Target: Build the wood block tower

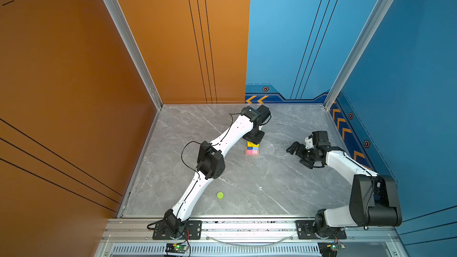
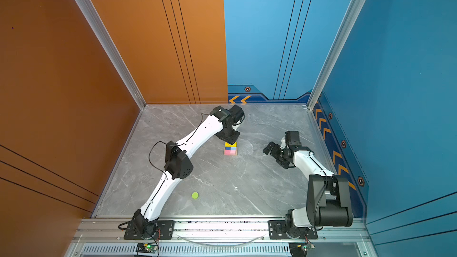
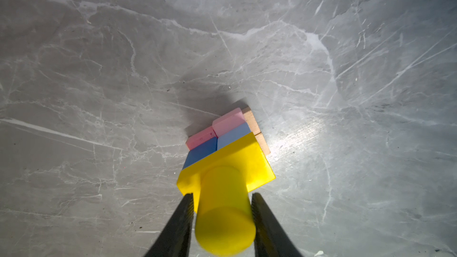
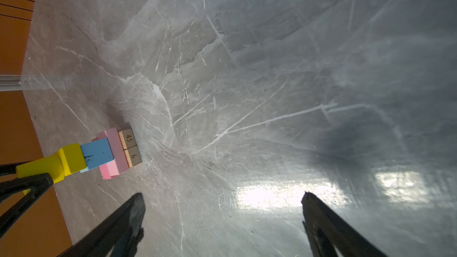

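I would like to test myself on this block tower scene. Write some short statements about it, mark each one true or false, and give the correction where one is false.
1. The yellow cylinder stands on the yellow brick, between the fingers of the left gripper. True.
2. The right gripper holds a pink bar. False: it is open, empty and away from the tower.
3. The lime-green cylinder sits on top of the tower. False: it is alone on the table, near the front edge.
4. Two tan planks form the lowest layer of the tower. True.
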